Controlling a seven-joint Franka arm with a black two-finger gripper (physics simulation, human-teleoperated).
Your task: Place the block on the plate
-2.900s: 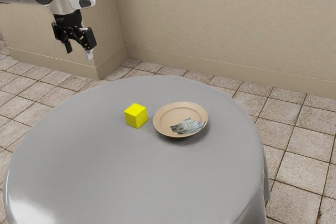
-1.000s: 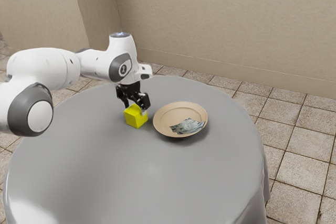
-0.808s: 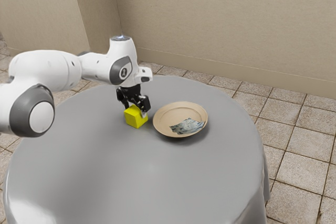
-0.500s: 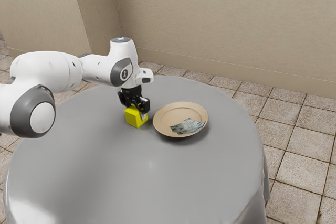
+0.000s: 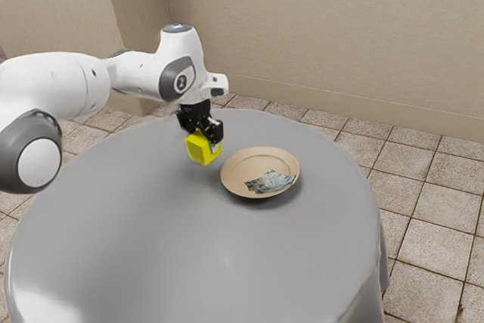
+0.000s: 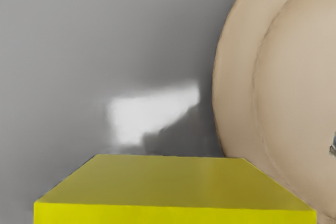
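Note:
In the exterior view my black gripper (image 5: 204, 138) is shut on the yellow block (image 5: 201, 150), which hangs slightly tilted above the grey table. The tan plate (image 5: 240, 161) lies on the table just toward the exterior view's right of the block, apart from it. A grey-blue patterned patch (image 5: 270, 181) shows on the plate. In the wrist view the block (image 6: 173, 184) is large at the lower edge, with part of the plate (image 6: 236, 77) beyond it.
The round table (image 5: 181, 255) has a grey cloth that falls over its edge. Beyond it are a tiled floor (image 5: 446, 202) and a beige wall (image 5: 325, 28).
My gripper has closed on the block and lifted it off the table, shifting it slightly toward the exterior view's right. The plate has stayed where it was.

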